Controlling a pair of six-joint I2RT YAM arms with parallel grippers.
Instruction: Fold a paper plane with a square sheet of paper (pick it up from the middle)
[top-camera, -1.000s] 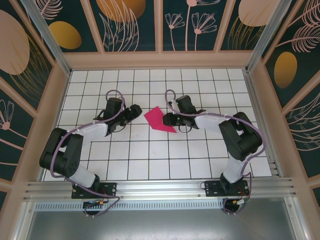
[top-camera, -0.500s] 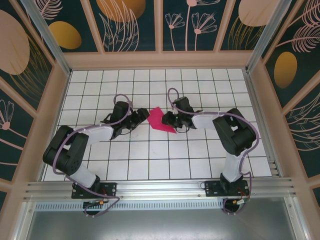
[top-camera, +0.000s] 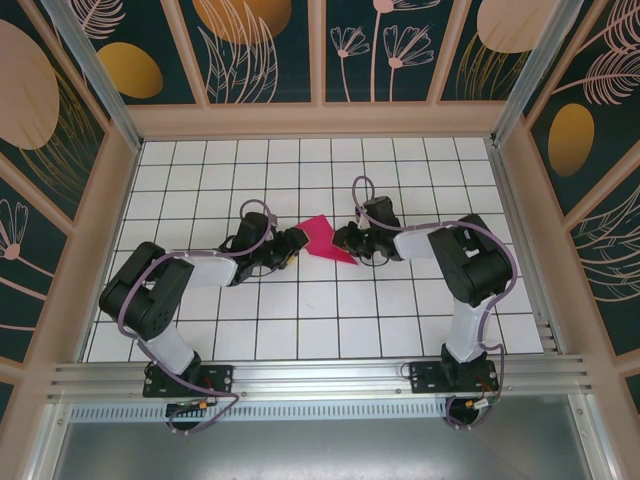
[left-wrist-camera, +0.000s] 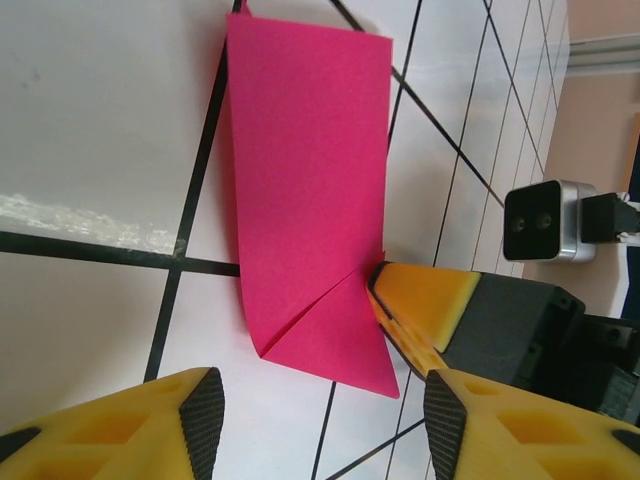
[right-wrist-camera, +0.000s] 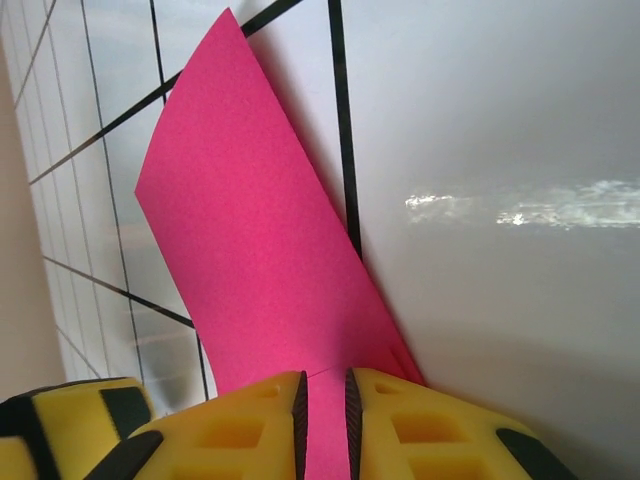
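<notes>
The square sheet of paper (top-camera: 322, 238) is magenta-pink and lies folded on the white grid floor between both arms. In the left wrist view the paper (left-wrist-camera: 310, 190) shows a diagonal flap at its near end. My left gripper (top-camera: 297, 243) is at the sheet's left corner, open, and its jaws (left-wrist-camera: 320, 415) stand wide just short of the flap, holding nothing. My right gripper (top-camera: 345, 240) is at the sheet's right end. Its jaws (right-wrist-camera: 325, 400) are closed to a narrow slit with pink paper (right-wrist-camera: 250, 260) in it. One of its fingers (left-wrist-camera: 420, 300) touches the flap's edge.
Wooden walls with dark leaf-patterned panels (top-camera: 320, 45) ring the floor. An aluminium rail (top-camera: 320, 375) runs along the near edge by the arm bases. The right wrist's camera (left-wrist-camera: 545, 220) sits just right of the sheet. Open tiles lie in front of and behind the paper.
My left arm has swung right until its gripper reached the sheet's left corner, and its jaws have narrowed. The right gripper stayed on the sheet and shifted slightly right.
</notes>
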